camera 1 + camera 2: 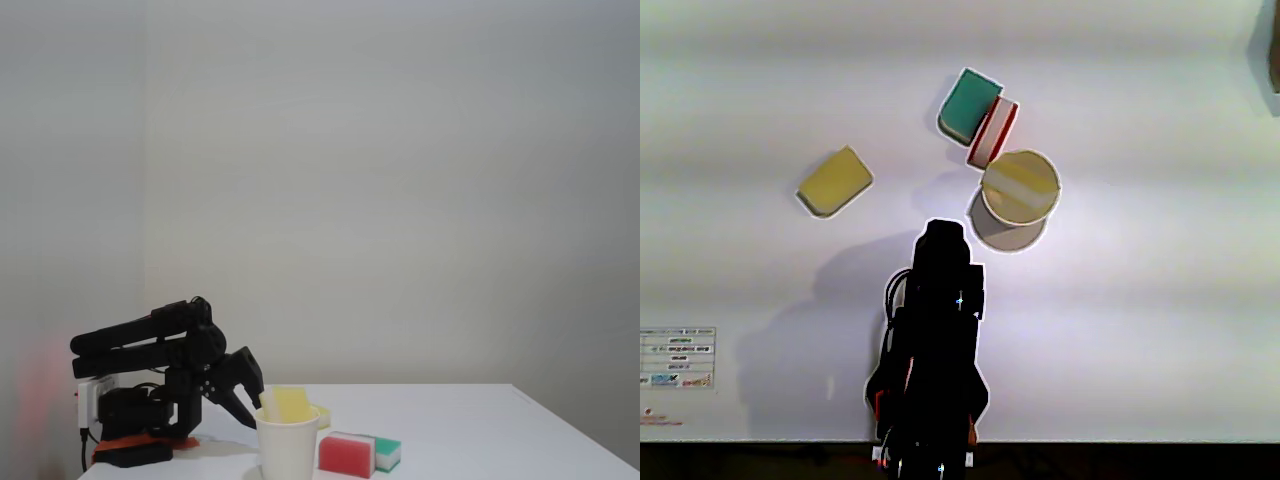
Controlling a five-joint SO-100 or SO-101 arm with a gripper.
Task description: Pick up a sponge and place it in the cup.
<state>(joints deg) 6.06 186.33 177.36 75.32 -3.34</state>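
The sponge (291,404) stands inside the cup (288,452), its top poking above the rim. The end effector (246,410) hangs just beside the cup, holding nothing; its opening cannot be told.

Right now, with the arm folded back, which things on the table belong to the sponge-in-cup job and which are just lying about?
Belong to the job:
- pale yellow foam sponge standing in the cup
- plain white paper cup
- black claw, beside the cup

Just lying about:
- red-and-white sponge
- green-and-white sponge
- second yellow sponge lying flat, apart from the others
- printed paper label at the table edge
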